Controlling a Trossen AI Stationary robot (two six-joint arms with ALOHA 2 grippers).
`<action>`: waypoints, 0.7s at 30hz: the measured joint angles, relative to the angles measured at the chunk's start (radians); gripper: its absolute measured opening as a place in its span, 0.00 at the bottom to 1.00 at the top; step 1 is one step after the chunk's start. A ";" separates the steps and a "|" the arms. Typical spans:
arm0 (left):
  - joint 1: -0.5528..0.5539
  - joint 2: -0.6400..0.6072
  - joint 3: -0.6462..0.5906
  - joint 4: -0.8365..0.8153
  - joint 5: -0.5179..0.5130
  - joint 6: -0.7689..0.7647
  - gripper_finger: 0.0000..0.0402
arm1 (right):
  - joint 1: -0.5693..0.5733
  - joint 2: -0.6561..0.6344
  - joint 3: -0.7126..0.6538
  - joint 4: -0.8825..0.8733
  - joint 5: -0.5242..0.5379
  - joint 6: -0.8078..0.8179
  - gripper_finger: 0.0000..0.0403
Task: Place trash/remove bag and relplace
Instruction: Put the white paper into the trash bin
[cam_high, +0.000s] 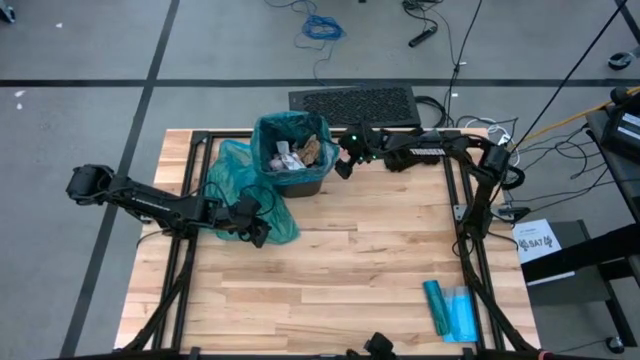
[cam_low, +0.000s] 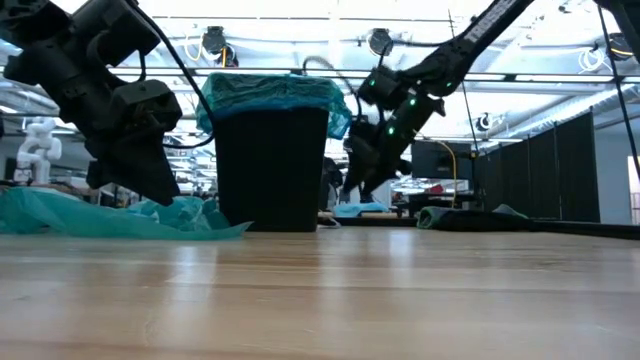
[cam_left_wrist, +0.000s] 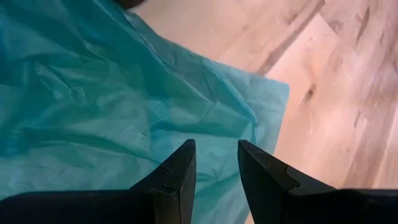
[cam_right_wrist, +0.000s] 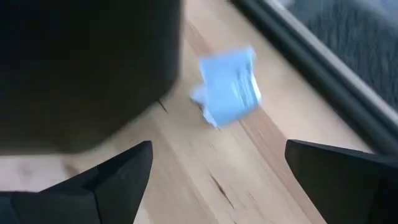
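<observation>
The trash (cam_high: 295, 154), small wads of brown and white paper, lies inside the black bin (cam_high: 300, 183) near the far edge of the wooden counter (cam_high: 350, 270). The bin is lined with a teal bag (cam_high: 268, 130) folded over its rim. One more pale-blue wad (cam_right_wrist: 229, 84) lies on the counter just beside the bin.

The right pincer (cam_high: 343, 165) hangs just beside the bin, on its right side in the high view, with its fingers wide apart and nothing between them. In the right wrist view the pale-blue wad is ahead of these fingers, apart from them, and the dark wall of the bin (cam_right_wrist: 87, 68) fills the space next to it.

The left pincer (cam_high: 256, 230) is above a loose teal bag (cam_high: 235, 175) that is spread flat on the counter to the left of the bin. Its fingers (cam_left_wrist: 177, 174) stand a little apart, and the bag (cam_left_wrist: 124, 106) is under them; I cannot tell if they touch it.

A flat blue-teal packet (cam_high: 450, 310) lies near the front right corner, well apart from both arms. A dark mat (cam_high: 352, 103) is on the floor behind the counter.

In the low view the bin (cam_low: 270, 165) hides what is behind it, and the trash inside cannot be seen.
</observation>
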 joint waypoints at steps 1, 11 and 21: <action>0.000 0.000 0.000 0.001 -0.009 0.000 0.29 | -0.008 0.021 0.021 -0.030 -0.003 0.009 0.89; 0.000 0.000 0.000 0.001 -0.036 0.000 0.29 | -0.044 0.222 0.340 -0.341 -0.112 0.084 0.86; 0.000 0.000 0.000 0.000 -0.036 -0.001 0.29 | -0.040 0.314 0.553 -0.393 -0.097 -0.118 0.86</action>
